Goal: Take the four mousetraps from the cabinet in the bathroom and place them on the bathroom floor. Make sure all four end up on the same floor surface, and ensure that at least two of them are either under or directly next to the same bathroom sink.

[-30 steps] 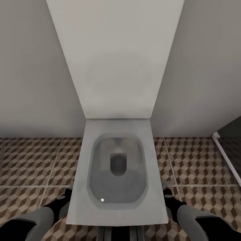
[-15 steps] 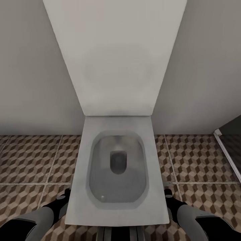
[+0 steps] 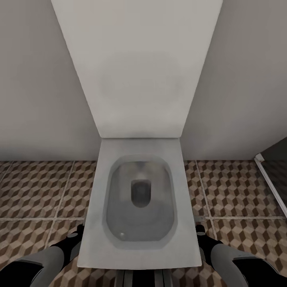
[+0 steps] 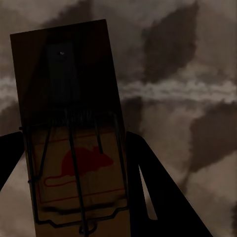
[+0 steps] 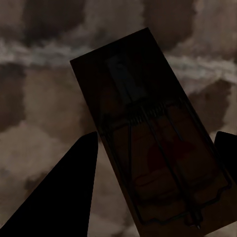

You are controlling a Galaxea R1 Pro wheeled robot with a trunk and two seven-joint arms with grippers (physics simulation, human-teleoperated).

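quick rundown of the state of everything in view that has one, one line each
toilet: lid raised against the wall, bowl open
left gripper: shut on a mousetrap, fingers dark on both sides of the board
left mousetrap: held above the tiled floor, wire parts and red mouse print facing the camera
right gripper: shut on a mousetrap
right mousetrap: held above the floor, tilted in the view
bathroom floor: cube-pattern tiles, no trap lying on them in view
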